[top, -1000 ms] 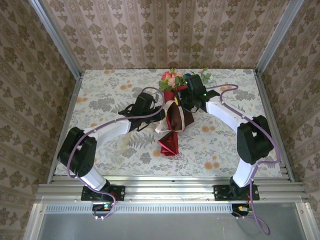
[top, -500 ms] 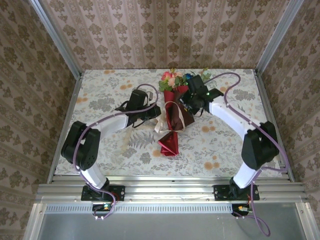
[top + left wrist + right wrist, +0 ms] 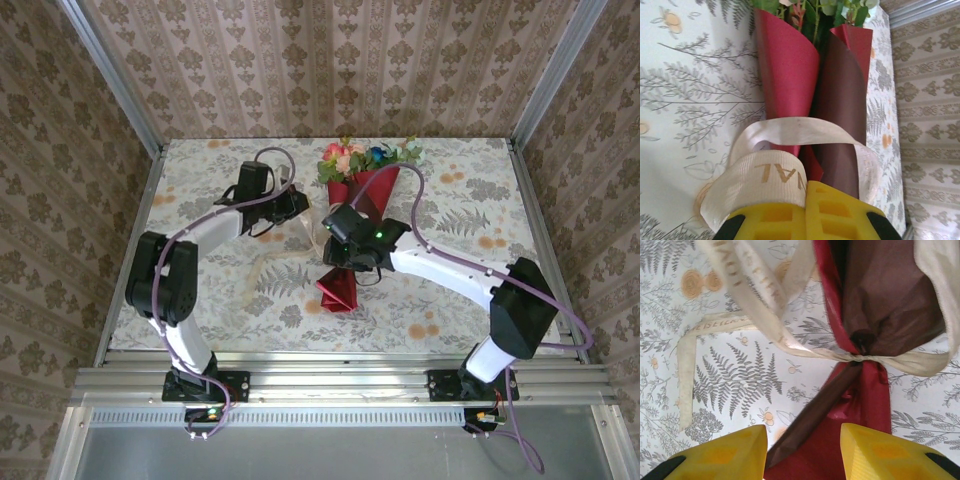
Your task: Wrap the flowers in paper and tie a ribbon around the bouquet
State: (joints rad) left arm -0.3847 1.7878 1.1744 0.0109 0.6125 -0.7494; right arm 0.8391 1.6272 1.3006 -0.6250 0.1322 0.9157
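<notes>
Inspecting remotely, I find the left gripper (image 3: 806, 210) clamped on the ribbon (image 3: 790, 132), which loops the bouquet (image 3: 365, 190) lying mid-tabletop (image 3: 230, 300); the right gripper (image 3: 804, 440) stands open over its tied waist.

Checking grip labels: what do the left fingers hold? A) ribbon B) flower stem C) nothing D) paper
A: in the left wrist view the ribbon runs in between the closed left fingers and loops from there round the paper cone.
</notes>
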